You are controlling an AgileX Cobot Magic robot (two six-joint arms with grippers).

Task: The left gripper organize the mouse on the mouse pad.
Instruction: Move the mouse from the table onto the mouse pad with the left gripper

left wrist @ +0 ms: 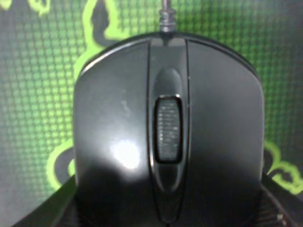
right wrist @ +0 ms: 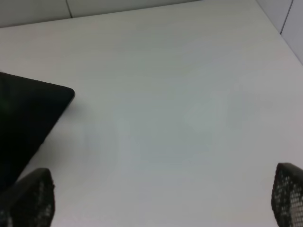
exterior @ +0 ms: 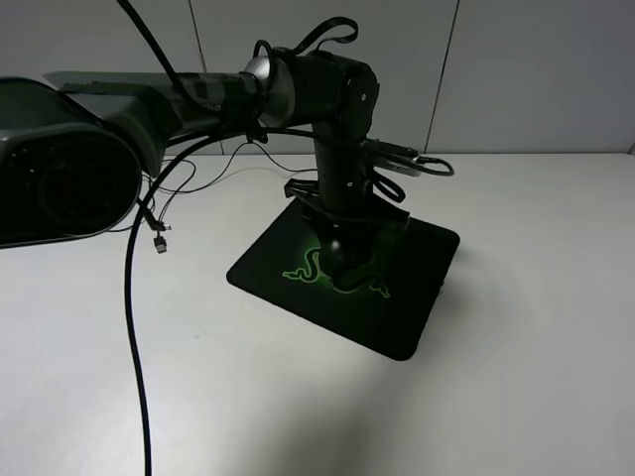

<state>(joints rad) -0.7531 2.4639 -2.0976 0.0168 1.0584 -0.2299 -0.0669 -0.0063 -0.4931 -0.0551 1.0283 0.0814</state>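
Observation:
The black mouse [left wrist: 165, 142] fills the left wrist view, its scroll wheel facing the camera and its cable [left wrist: 165, 14] leading away. It sits between the dark fingers [left wrist: 279, 208] of my left gripper [left wrist: 165, 215], which is shut on its sides. Beneath it lies the mouse pad [left wrist: 38, 94] with the glowing green logo. In the exterior high view the left gripper [exterior: 345, 248] points straight down at the middle of the mouse pad [exterior: 402, 307], and the mouse [exterior: 342, 263] shows just under it, on or barely above the pad. My right gripper [right wrist: 163, 201] is open over the bare white table.
The mouse's thin cable runs back left to a USB plug [exterior: 159, 243] lying on the white table [exterior: 536, 297]. A thick black arm cable [exterior: 131, 347] hangs in front at the left. One corner of the mouse pad [right wrist: 23, 123] shows in the right wrist view.

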